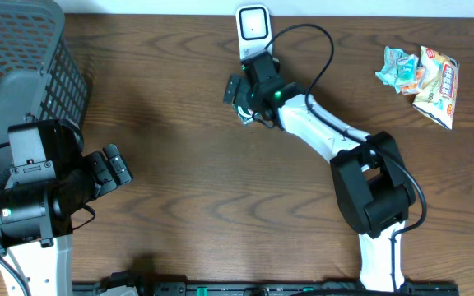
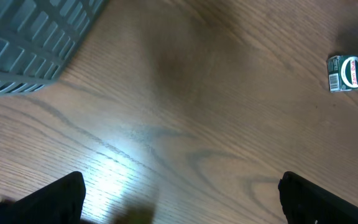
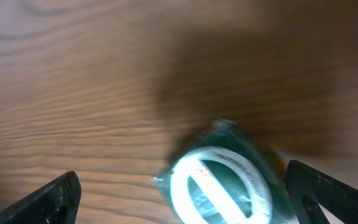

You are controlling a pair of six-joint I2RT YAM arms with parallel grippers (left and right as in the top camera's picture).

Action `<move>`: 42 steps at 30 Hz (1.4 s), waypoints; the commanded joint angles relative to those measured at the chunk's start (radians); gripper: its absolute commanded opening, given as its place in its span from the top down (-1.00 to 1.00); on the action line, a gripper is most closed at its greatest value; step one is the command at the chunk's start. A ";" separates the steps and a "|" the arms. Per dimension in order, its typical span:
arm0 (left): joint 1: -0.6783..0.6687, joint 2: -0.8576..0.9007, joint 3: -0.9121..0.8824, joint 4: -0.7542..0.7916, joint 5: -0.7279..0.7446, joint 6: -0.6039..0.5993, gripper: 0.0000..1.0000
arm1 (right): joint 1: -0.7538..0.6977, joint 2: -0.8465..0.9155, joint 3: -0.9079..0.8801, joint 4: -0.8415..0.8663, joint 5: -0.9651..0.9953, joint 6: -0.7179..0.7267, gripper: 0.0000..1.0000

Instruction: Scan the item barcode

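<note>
The item (image 3: 219,186) is a small green packet with a white ring logo, blurred in the right wrist view. It lies on the wood between my right gripper's (image 3: 182,200) wide-open fingers, nearer the right one, and neither finger presses it. From overhead, the right gripper (image 1: 250,92) hovers over the packet (image 1: 243,116), just in front of the white scanner (image 1: 253,26) at the table's back edge. No barcode is legible. My left gripper (image 1: 115,168) stands open at the left over bare table; its wrist view catches the packet (image 2: 348,73) far off at the right.
A grey mesh basket (image 1: 19,74) fills the back left corner and shows in the left wrist view (image 2: 23,46). Several crinkled snack packets (image 1: 422,74) lie at the back right. A black cable loops from the right arm near the scanner.
</note>
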 commanded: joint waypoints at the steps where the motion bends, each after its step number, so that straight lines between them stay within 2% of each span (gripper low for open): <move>1: 0.005 0.000 -0.002 0.000 -0.016 -0.010 -0.95 | 0.002 0.006 0.002 -0.029 0.138 0.059 -0.98; 8: 0.005 0.000 -0.002 0.000 -0.017 -0.010 -0.95 | 0.008 0.006 0.002 -0.121 0.117 0.082 -0.90; 11: 0.005 0.000 -0.002 0.000 -0.016 -0.010 -0.95 | 0.010 0.006 0.002 -0.154 0.117 0.093 -0.78; 20: 0.005 0.000 -0.002 0.000 -0.016 -0.009 -0.95 | 0.012 0.008 -0.020 -0.200 0.126 0.115 -0.71; 28: 0.005 0.000 -0.002 0.000 -0.016 -0.009 -0.95 | 0.011 0.008 -0.020 -0.290 0.133 0.115 -0.47; 31: 0.005 0.000 -0.002 0.000 -0.016 -0.010 -0.95 | 0.011 0.008 -0.020 -0.312 0.134 0.115 -0.18; 42: 0.005 0.000 -0.002 0.000 -0.016 -0.009 -0.95 | -0.003 0.008 -0.019 -0.493 0.151 0.115 -0.14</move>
